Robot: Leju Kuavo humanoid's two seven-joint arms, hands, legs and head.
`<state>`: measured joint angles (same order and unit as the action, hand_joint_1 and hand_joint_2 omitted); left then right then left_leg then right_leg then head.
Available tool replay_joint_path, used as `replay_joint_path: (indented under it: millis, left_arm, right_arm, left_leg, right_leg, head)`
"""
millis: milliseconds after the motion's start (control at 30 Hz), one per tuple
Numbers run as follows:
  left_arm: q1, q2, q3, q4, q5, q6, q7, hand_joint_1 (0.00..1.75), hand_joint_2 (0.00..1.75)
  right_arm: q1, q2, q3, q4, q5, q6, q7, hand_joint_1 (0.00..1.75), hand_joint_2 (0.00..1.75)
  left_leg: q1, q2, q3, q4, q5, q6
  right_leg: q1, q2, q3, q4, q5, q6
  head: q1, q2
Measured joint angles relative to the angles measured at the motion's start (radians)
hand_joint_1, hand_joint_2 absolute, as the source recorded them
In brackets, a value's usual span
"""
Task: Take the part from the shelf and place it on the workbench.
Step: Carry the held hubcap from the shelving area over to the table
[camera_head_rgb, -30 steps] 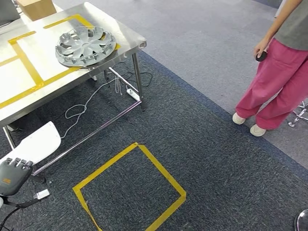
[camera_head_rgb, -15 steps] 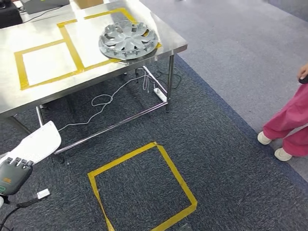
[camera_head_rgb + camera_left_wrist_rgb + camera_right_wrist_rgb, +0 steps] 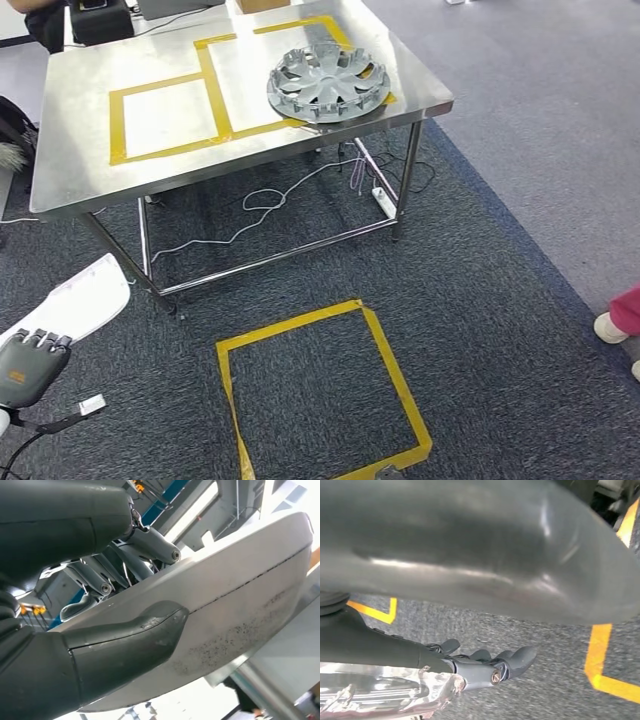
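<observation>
White plastic, the part [image 3: 83, 300] sat clamped in my left hand [image 3: 26, 365] at lower left, thumb under and fingers over, I judged to carry it flat. Whether my right hand [image 3: 486, 665] was open or closed I couldn't tell. The steel table [image 3: 75, 180] waited at upper centre, a hubcap [image 3: 328, 82] on its right end. Compared with a second earlier, the camera had swung: the table came into fuller view and the person slid off right, leaving a shoe [image 3: 615, 325].

we've got a steel workbench [image 3: 83, 140] with yellow tape outlines [image 3: 219, 100], silver hubcap [image 3: 328, 82] on its right end, dark carpet [image 3: 483, 330] with a yellow tape square [image 3: 321, 395]
</observation>
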<state>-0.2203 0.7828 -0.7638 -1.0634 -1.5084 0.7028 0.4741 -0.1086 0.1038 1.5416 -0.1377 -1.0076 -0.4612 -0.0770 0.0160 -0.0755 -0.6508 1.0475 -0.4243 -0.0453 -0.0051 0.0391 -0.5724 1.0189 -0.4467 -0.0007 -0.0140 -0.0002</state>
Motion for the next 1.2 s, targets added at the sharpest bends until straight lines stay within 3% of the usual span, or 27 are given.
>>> replay_joint_path:
  millis: [67, 133, 167, 200, 267, 333, 433, 467, 633, 867, 1200]
  left_arm:
    - [-0.001, -0.001, 0.0, 0.0, 0.0, 0.0, 0.009, 1.75, 1.75]
    - [0.005, -0.002, 0.0, 0.0, 0.0, 0.0, 0.014, 1.75, 1.75]
    - [0.008, -0.002, 0.0, 0.0, 0.0, 0.0, 0.015, 1.75, 1.75]
    - [0.009, -0.001, 0.0, 0.0, 0.0, 0.0, 0.016, 1.75, 1.75]
    - [0.009, 0.002, 0.001, 0.0, 0.0, -0.001, 0.017, 1.75, 1.75]
    - [0.008, 0.003, 0.002, -0.001, 0.0, -0.002, 0.019, 1.75, 1.75]
    - [0.012, 0.002, 0.002, -0.002, 0.0, -0.003, 0.02, 1.75, 1.75]
    - [0.012, 0.002, 0.002, -0.002, 0.0, -0.003, 0.02, 1.75, 1.75]
    - [0.023, 0.003, 0.003, -0.004, 0.0, -0.001, 0.036, 1.75, 1.75]
    - [0.055, 0.009, 0.007, -0.019, 0.0, -0.001, 0.052, 1.75, 1.75]
    - [0.08, -0.026, 0.077, -0.028, 0.0, 0.0, -0.046, 1.75, 1.75]
  right_arm:
    - [0.003, 0.0, 0.0, 0.0, -0.006, -0.003, -0.003, 0.0, 0.0]
    - [0.006, 0.0, 0.0, 0.0, -0.011, -0.005, -0.005, 0.0, 0.0]
    - [0.006, 0.0, 0.0, 0.0, -0.014, -0.005, -0.006, 0.0, 0.0]
    - [0.006, 0.0, 0.0, 0.0, -0.015, -0.005, -0.007, 0.0, 0.0]
    - [0.004, 0.0, 0.0, 0.0, -0.018, -0.005, -0.008, 0.0, 0.0]
    - [0.003, 0.0, 0.0, 0.0, -0.02, -0.004, -0.008, 0.0, 0.0]
    - [0.004, -0.001, -0.001, 0.0, -0.021, -0.003, -0.008, 0.0, 0.0]
    - [0.004, -0.001, -0.001, 0.0, -0.022, -0.002, -0.008, 0.0, 0.0]
    - [0.004, -0.001, -0.001, 0.0, -0.023, 0.005, -0.008, 0.0, 0.0]
    - [0.004, -0.001, -0.001, 0.0, -0.023, 0.005, -0.01, 0.0, 0.0]
    - [0.004, -0.001, -0.001, 0.0, -0.034, -0.003, -0.01, 0.0, 0.0]
  left_leg:
    - [-0.001, 0.052, -0.061, 0.132, -0.066, -0.007]
    - [0.002, 0.064, -0.097, 0.218, -0.091, -0.011]
    - [0.004, 0.065, -0.088, 0.207, -0.077, -0.012]
    - [0.004, 0.066, -0.059, 0.159, -0.048, -0.012]
    - [0.004, 0.074, 0.022, 0.02, 0.002, -0.011]
    - [0.003, 0.077, 0.064, -0.057, 0.017, -0.005]
    - [0.003, 0.074, 0.065, -0.066, 0.017, 0.001]
    - [0.001, 0.074, 0.065, -0.066, 0.016, 0.003]
    - [-0.003, 0.074, 0.063, -0.065, 0.016, 0.014]
    - [-0.003, 0.074, 0.063, -0.065, 0.017, 0.018]
    - [0.001, 0.074, 0.063, -0.065, 0.019, 0.017]
  right_leg:
    - [0.002, -0.016, -0.002, 0.0, 0.0, -0.005]
    - [0.002, -0.03, -0.003, 0.0, -0.001, -0.005]
    - [0.002, -0.036, -0.003, 0.0, -0.001, -0.005]
    - [0.002, -0.04, -0.002, 0.0, -0.001, -0.004]
    - [0.004, -0.047, -0.001, 0.002, -0.004, 0.004]
    - [0.011, -0.051, -0.005, 0.003, -0.007, 0.008]
    - [0.016, -0.052, -0.013, 0.002, -0.011, -0.021]
    - [0.015, -0.052, -0.011, -0.001, -0.009, -0.025]
    - [0.011, -0.05, 0.006, -0.018, 0.006, 0.016]
    - [0.01, -0.05, 0.005, -0.02, 0.007, 0.027]
    - [0.014, -0.049, 0.003, -0.018, 0.007, 0.027]
  head:
    - [-0.003, 0.0]
    - [-0.003, 0.0]
    - [-0.003, 0.0]
    - [-0.003, 0.0]
    - [-0.004, 0.0]
    - [-0.003, 0.0]
    - [0.0, 0.0]
    - [0.001, 0.0]
    - [0.0, 0.0]
    - [0.0, 0.0]
    - [0.0, 0.0]
